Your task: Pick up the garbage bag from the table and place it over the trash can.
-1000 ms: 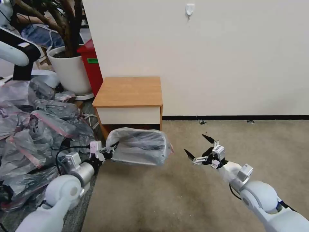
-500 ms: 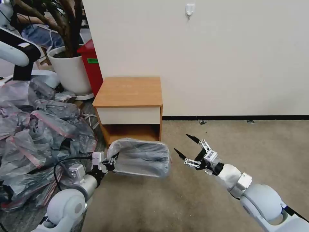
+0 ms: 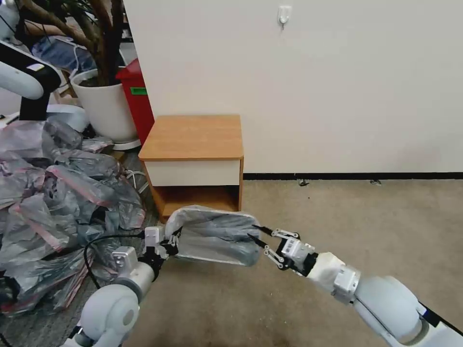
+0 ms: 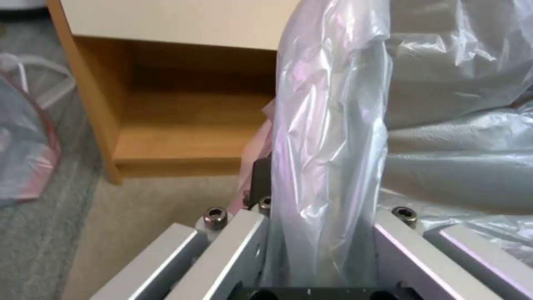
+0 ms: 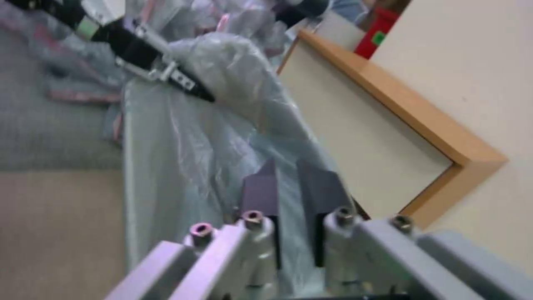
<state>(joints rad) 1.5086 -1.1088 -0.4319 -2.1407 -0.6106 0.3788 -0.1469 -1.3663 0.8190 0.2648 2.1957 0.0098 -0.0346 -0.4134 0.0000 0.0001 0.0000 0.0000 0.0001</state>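
Observation:
The garbage bag [image 3: 212, 233], translucent grey film, is held open in a box-like form in the air in front of the table [image 3: 193, 137]. My left gripper [image 3: 170, 239] is shut on the bag's left rim. In the left wrist view, a fold of the bag [image 4: 327, 158] runs between its fingers. My right gripper [image 3: 251, 232] sits at the bag's right edge. Its dark fingers [image 5: 261, 187] are drawn close together against the film [image 5: 183, 137].
A big heap of grey-pink bags [image 3: 53, 193] lies to the left. Behind it stand a white plant pot [image 3: 106, 106] and a red bin [image 3: 140, 96]. Bare carpet [image 3: 361, 212] stretches to the right, up to the wall.
My right gripper swung left from open carpet to the bag's right edge, and its wide-open fingers closed. The bag and my left gripper came lower and nearer.

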